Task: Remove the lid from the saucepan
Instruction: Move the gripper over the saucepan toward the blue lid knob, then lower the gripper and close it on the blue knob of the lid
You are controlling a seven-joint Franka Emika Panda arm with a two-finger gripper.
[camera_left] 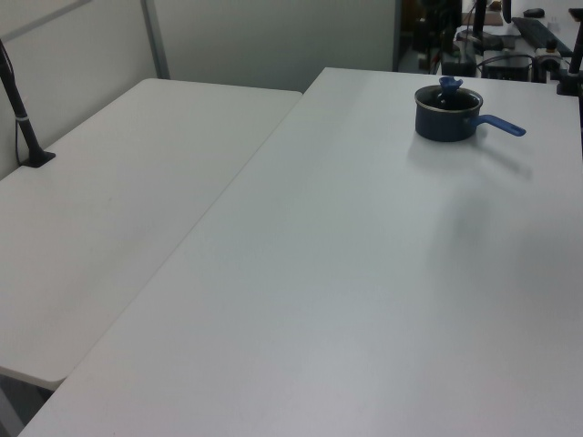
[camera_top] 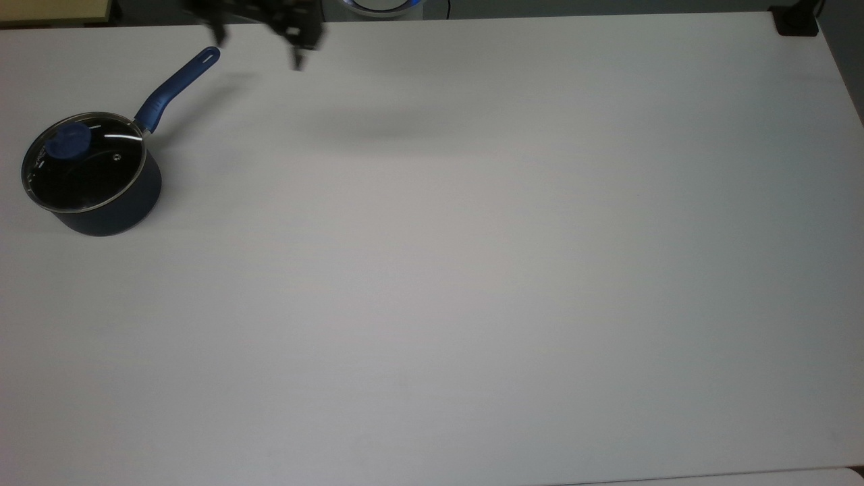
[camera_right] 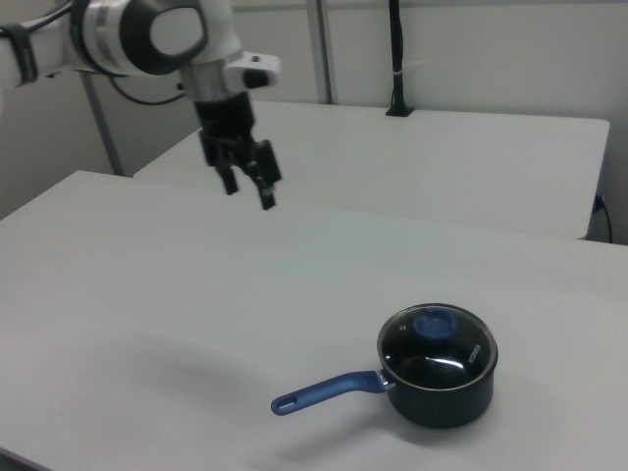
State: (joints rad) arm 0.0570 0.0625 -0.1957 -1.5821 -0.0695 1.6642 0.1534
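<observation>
Overhead, the gripper hangs spread wide, well apart from the lidded saucepan.

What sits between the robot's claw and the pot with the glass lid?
Nothing: in the right view, bare white table separates the open gripper, held above it, from the lid on the saucepan.

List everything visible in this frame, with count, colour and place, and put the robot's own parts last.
saucepan: one, dark navy with a long blue handle, at the top view's left, standing on the table
lid: one, clear glass with a blue knob, seated on the saucepan
table: one, white, under the saucepan
second table: one, white, at the left view's left
arm: one, white and black, raised above the table
gripper: one, black, open, in the air apart from the saucepan
</observation>
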